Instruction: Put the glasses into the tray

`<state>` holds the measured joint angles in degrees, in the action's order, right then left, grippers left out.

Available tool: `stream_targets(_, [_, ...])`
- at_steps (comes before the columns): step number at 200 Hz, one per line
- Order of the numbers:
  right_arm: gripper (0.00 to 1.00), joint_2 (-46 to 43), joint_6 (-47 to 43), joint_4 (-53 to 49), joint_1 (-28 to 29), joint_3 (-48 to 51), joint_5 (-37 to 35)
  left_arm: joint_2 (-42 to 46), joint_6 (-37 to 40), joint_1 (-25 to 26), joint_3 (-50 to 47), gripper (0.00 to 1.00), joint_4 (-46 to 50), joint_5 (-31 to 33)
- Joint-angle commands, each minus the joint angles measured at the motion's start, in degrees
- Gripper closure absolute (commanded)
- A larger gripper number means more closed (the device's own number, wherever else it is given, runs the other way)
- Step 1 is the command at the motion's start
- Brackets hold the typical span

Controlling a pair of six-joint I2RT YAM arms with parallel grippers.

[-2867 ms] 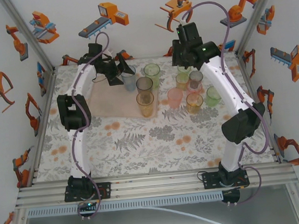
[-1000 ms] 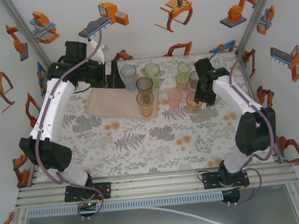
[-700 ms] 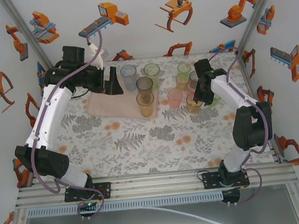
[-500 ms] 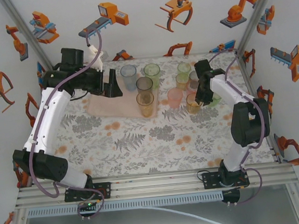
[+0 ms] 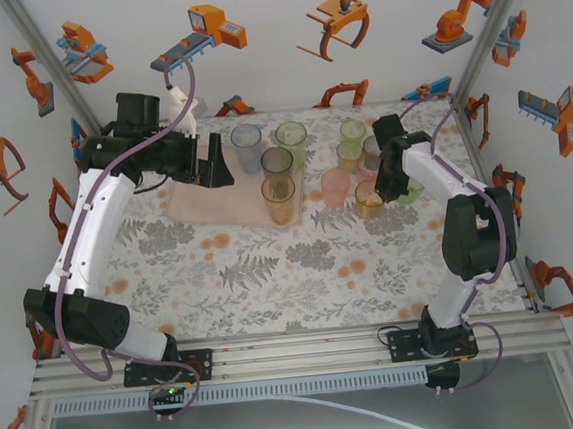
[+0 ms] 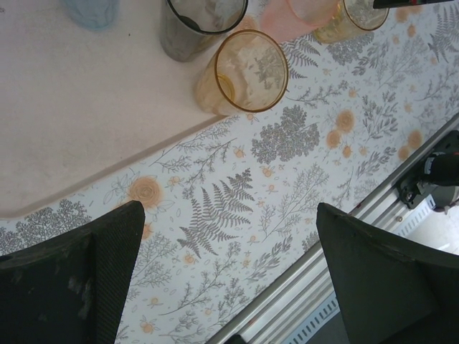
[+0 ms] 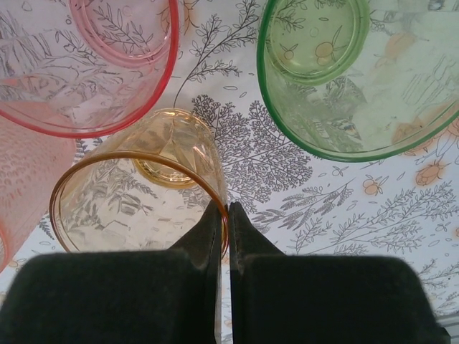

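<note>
1. Orange glass (image 7: 136,193) rim sits pinched between the right claw's (image 7: 222,221) closed jaws; green glass (image 7: 358,79) stands ahead-right of it.
2. Left claw (image 6: 229,209) gapes wide, empty; tray (image 6: 72,129) lies ahead-left below it.

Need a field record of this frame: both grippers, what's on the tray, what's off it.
left gripper: open, empty, above the tablecloth by the tray edge
right gripper: shut on the rim of the amber glass
amber glass: upright on the tablecloth, off the tray
neighbours: pink glass, green glass, upright, off the tray
on tray: orange glass, grey glass, blue glass
task: unfinished
</note>
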<state>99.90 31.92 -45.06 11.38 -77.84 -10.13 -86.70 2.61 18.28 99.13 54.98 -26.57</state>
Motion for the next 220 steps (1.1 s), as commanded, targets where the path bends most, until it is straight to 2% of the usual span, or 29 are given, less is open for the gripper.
stream_targets(1, [1.0,-3.48,-1.97,-3.17,-0.15,-0.43,-1.66,0.48,0.76,0.74,2.58,0.03,-0.08,0.2])
stream_targets(56, [1.0,-9.9,-2.6,-5.78,0.15,0.68,-0.57,-3.44,-0.13,1.7,7.58,0.03,2.28,1.79])
stream_targets(89, [1.0,-13.65,-2.59,-9.26,3.24,-1.23,-1.91,-6.51,-0.46,2.6,11.17,0.03,3.11,0.38])
stream_targets(113, [1.0,-16.06,-1.81,-13.36,8.28,-5.03,-4.66,-9.39,-0.89,3.5,13.5,0.03,3.54,-1.26])
stream_targets(148, [1.0,-16.64,0.96,-18.87,18.79,-13.03,-9.65,-13.23,-1.1,5.53,17.44,0.03,5.31,-2.43])
stream_targets(197, [1.0,-11.47,4.22,-19.92,30.41,-22.28,-14.25,-14.29,0.73,9.94,18.67,0.0,6.93,-1.64])
stream_targets(220, [1.0,-8.0,4.29,-19.67,33.74,-26.43,-15.56,-13.25,0.33,11.22,17.08,0.03,6.78,-1.81])
